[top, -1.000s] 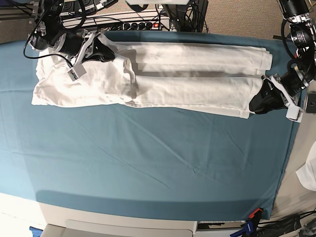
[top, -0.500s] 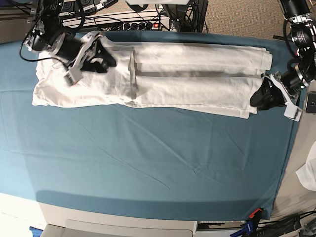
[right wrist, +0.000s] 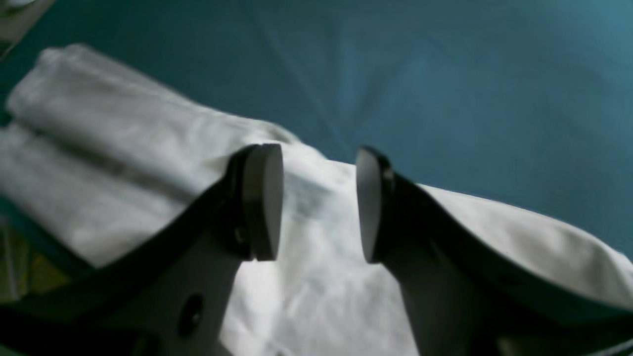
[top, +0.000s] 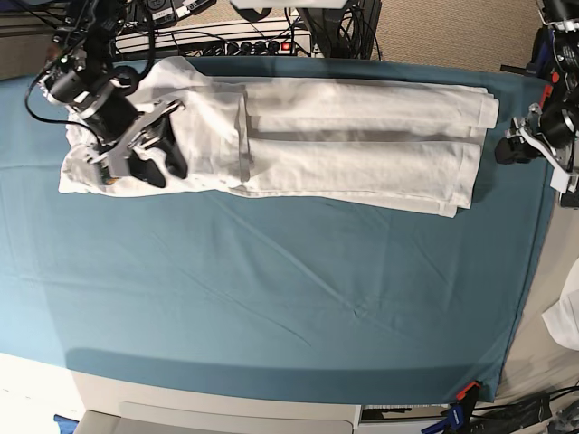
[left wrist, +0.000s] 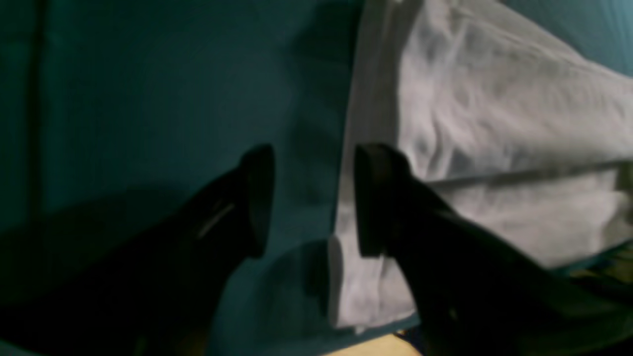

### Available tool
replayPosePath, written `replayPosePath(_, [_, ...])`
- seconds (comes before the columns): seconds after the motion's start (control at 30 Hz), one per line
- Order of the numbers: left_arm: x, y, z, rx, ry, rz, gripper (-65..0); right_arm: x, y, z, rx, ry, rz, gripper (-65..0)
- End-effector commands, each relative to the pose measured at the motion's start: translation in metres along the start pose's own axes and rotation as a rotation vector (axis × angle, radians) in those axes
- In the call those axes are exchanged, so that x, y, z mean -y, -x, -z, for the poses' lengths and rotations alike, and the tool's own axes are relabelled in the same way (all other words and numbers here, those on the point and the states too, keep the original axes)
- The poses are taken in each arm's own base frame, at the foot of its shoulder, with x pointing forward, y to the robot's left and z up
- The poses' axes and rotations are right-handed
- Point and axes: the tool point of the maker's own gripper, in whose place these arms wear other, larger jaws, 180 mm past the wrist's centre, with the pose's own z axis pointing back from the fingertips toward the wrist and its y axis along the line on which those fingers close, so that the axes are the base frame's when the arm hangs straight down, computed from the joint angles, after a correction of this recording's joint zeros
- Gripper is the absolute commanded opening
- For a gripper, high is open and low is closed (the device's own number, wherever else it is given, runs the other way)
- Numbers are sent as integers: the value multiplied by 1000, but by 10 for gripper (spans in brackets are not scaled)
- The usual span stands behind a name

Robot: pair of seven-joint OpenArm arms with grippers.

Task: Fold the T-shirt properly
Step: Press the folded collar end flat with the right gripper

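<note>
A: Where is the T-shirt (top: 362,136) now?

B: It lies flat on the teal cloth sheet (top: 271,289) that covers the table, along the top part of the base view. It is folded into a long white band that runs from the upper left almost to the right edge of the sheet.

A: What about the left end effector (top: 508,150)?

B: It is at the right side of the base view, just past the end of the shirt. Its jaws are open and hold nothing. In the left wrist view the two dark fingers (left wrist: 257,198) stand apart — one is over the teal sheet, the other is over the edge of the white shirt (left wrist: 470,148). The folded edge of the shirt shows in the gap between them.

A: And the right end effector (top: 163,163)?

B: It is at the upper left of the base view, over the wide end of the shirt. Its jaws are open too, and nothing is between them. In the right wrist view the two round pads (right wrist: 262,198) are apart, with white cloth (right wrist: 306,257) showing under them. The pads do not touch the cloth.

A: Is there anything else?

B: A bit of white fabric (top: 565,316) shows at the right edge of the base view, off the sheet — well away from the shirt.
</note>
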Motion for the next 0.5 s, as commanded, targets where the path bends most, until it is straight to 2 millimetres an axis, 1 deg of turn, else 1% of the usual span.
replayPosePath(0.0, [-2, -14, -4, 33, 18, -2, -371, -4, -13, -1, 47, -14, -18, -403])
replayPosePath(0.13, [-7, -12, 7, 34, 99, -112, -371, -10, -10, 3, 33, -31, -29, -403])
replayPosePath(0.27, [-6, -8, 13, 33, 180, -196, -371, -8, -8, 4, 20, -20, -40, -403])
replayPosePath(0.47, [11, 10, 22, -35, 247, -187, -371, -8, -9, 4, 25, -19, -40, -403])
